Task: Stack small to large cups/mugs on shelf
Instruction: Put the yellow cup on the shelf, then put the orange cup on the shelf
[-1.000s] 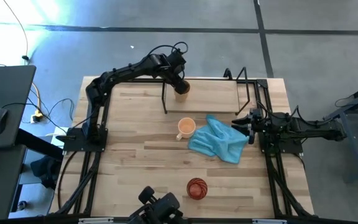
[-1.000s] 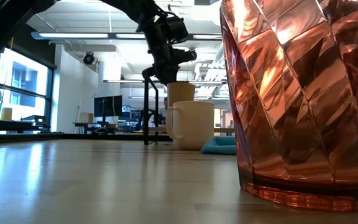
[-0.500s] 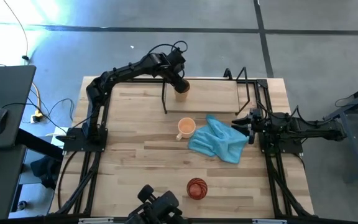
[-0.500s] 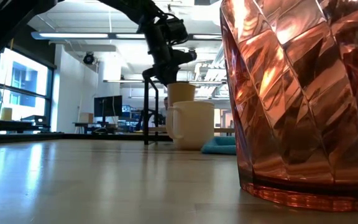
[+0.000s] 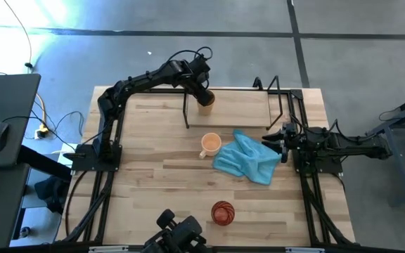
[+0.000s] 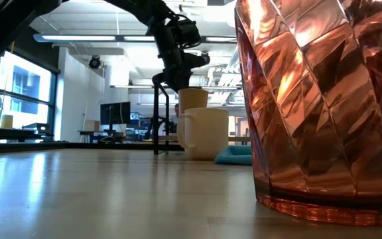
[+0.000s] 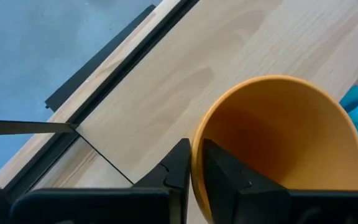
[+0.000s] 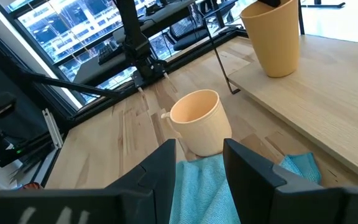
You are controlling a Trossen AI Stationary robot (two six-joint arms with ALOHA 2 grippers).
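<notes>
The mustard-yellow cup (image 5: 206, 100) stands upright, base down, on the wooden board of the shelf (image 5: 239, 105) near its left rods; it also shows in the right wrist view (image 8: 272, 38). My left gripper (image 5: 200, 92) is shut on its rim. The light orange mug (image 5: 210, 145) stands on the table in front of the shelf, beside the blue cloth (image 5: 248, 160). The red patterned cup (image 5: 222, 211) stands near the table's front edge, filling the low view (image 6: 323, 106). My right gripper (image 8: 197, 168) waits open at the table's right, above the cloth's edge. My left gripper has the yellow cup's rim wall (image 7: 196, 149) between its two fingers, one finger inside the cup (image 7: 224, 173) and one outside. The fingers come slanting down from the table's left. The cup stands upright with its base on the shelf's board (image 8: 316, 118).
Thin black rods of the shelf rise at its left (image 5: 186, 111) and right (image 5: 280, 102) ends. The cloth lies crumpled between the mug and my right arm. Bare wood stretches across the table's left half and front.
</notes>
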